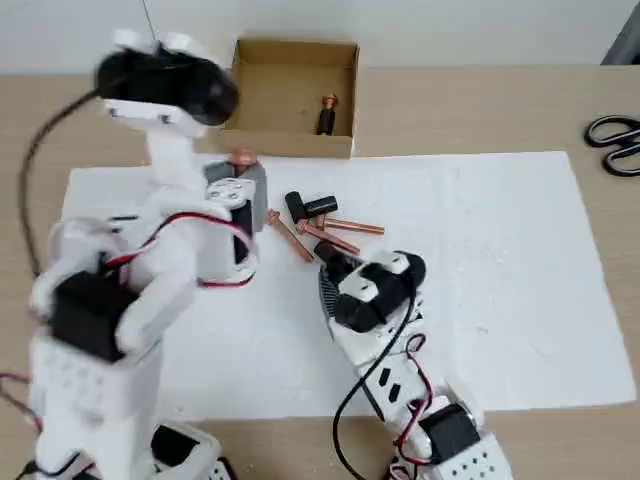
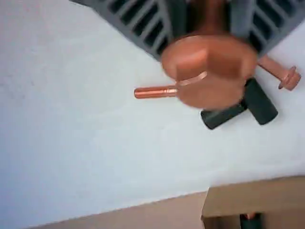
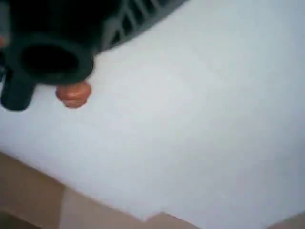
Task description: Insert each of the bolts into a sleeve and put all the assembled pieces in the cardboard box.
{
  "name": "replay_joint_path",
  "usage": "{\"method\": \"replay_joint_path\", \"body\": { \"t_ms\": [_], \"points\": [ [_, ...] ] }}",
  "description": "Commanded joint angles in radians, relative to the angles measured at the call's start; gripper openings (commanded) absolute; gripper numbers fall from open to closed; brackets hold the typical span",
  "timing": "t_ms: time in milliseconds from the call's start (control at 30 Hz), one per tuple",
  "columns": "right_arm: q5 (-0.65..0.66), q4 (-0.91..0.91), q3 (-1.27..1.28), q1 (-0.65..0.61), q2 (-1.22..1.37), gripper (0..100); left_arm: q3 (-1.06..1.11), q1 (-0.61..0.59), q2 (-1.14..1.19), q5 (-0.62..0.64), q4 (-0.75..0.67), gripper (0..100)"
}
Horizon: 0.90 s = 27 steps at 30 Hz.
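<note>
Left arm up tall on the left side, elbow folded high, wrist dropped toward the sheet; left gripper point(image 1: 241, 176) hanging just near of the cardboard box point(image 1: 292, 146), pressed tight on a held bolt point(image 2: 207, 67), copper head turned to the wrist camera, shank caught between the grey jaws. Right arm low, stretched from the near edge of the desk point(image 1: 470, 110), leaning far and left across the white sheet point(image 1: 500, 270); right gripper point(image 1: 337, 266) down close to the sheet, pinching a held sleeve point(image 3: 47, 59), black, open bore facing the wrist camera.

Between the two grippers, the pile: a few loose bolts point(image 1: 352, 227) flat on the sheet, fanned out, just far of the right gripper; two loose sleeves point(image 1: 320, 205) side by side, just far of those bolts and right of the left gripper.

Inside the cardboard box, open-topped, at the far edge of the sheet: one assembled piece point(image 1: 327, 113), black sleeve with a copper head at its far end, toward the right side of the box floor.

White sheet spread over much of the pale wooden desk; scissors point(image 1: 612, 142) with black handles at the far right on bare wood, well apart from the pile; pale wall beyond the far edge.
</note>
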Motion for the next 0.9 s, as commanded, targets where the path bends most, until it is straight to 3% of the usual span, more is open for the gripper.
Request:
{"method": "replay_joint_path", "body": {
  "t_ms": [0, 300, 467, 633, 867],
  "points": [
    [0.008, -0.031, 0.008, -0.028, -0.008, 0.4, 0.142, 0.006, -0.051, 0.005, -0.164, 1],
    [0.005, -0.028, 0.008, -0.028, -0.005, 0.4, 0.613, 0.008, -0.354, 0.002, -0.611, 1],
    [-0.084, -0.027, 0.008, -0.028, -0.001, 0.4, 0.903, 0.048, -0.500, 0.002, -0.821, 1],
    [-0.091, -0.016, 0.008, -0.028, -0.001, 0.4, 1.049, 0.107, -0.578, 0.005, -0.914, 1],
    [-0.092, -0.001, 0.008, -0.030, -0.001, 0.4, 1.055, 0.110, -0.589, 0.008, -0.921, 1]
  ]
}}
